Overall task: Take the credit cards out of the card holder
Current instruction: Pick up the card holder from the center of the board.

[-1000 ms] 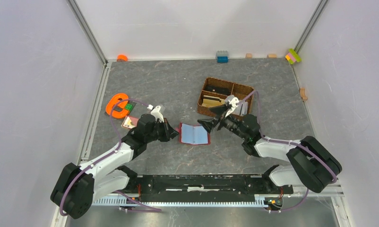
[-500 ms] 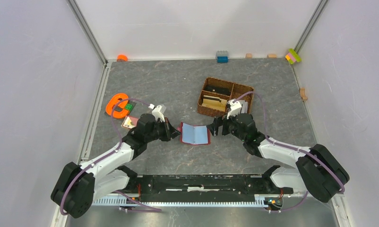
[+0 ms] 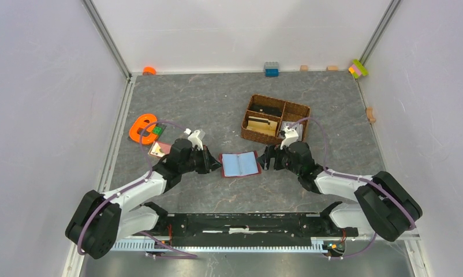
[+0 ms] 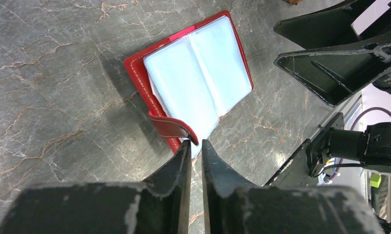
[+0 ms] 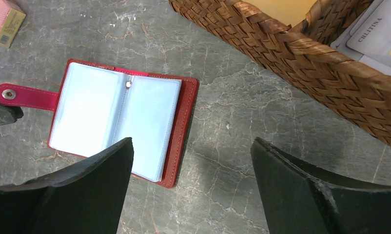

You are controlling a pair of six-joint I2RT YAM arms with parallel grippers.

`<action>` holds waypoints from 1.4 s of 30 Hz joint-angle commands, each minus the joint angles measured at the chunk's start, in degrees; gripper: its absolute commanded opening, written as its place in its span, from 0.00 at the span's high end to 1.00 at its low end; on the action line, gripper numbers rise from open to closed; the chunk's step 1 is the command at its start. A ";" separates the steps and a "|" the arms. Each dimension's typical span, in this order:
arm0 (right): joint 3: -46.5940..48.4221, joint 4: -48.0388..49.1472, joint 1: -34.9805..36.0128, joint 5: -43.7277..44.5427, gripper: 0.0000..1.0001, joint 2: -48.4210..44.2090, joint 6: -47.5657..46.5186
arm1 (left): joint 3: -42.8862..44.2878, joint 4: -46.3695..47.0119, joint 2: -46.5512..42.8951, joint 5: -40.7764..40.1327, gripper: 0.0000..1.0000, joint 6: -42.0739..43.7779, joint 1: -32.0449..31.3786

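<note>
The card holder (image 3: 239, 164) lies open and flat on the table, dark red with pale blue sleeves (image 4: 198, 73) facing up (image 5: 120, 117). No card shows in those sleeves. Its snap strap (image 4: 171, 127) sticks out toward my left gripper (image 4: 195, 142), whose jaws stand a narrow crack apart just short of the strap, holding nothing. My right gripper (image 5: 192, 141) hangs wide open over the holder's right edge, empty. In the top view the left gripper (image 3: 215, 163) and right gripper (image 3: 264, 158) flank the holder. White-grey cards (image 5: 374, 34) and a tan card (image 3: 261, 124) lie in the wicker basket.
The brown wicker basket (image 3: 249, 135) stands right behind my right gripper, its wall (image 5: 305, 53) close by. A small box (image 3: 158, 149) and an orange toy (image 3: 142, 128) lie left of the left arm. Small blocks (image 3: 271, 69) line the back wall.
My right gripper came down from beside the basket to the holder's right edge. The left jaws parted slightly at the strap. The holder turned a little on the table.
</note>
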 commanded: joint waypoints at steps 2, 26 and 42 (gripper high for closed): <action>0.66 4.57 -0.59 -1.97 0.07 3.14 0.97 | 0.90 1.99 0.80 -0.47 0.73 -0.66 0.18; 2.50 9.84 -1.38 -12.88 0.28 13.33 5.23 | 4.03 1.19 14.11 -0.92 0.48 -1.50 0.88; 1.42 2.81 -1.38 -6.59 0.02 -0.27 -1.34 | 0.40 1.73 -1.75 -0.18 0.98 2.82 0.63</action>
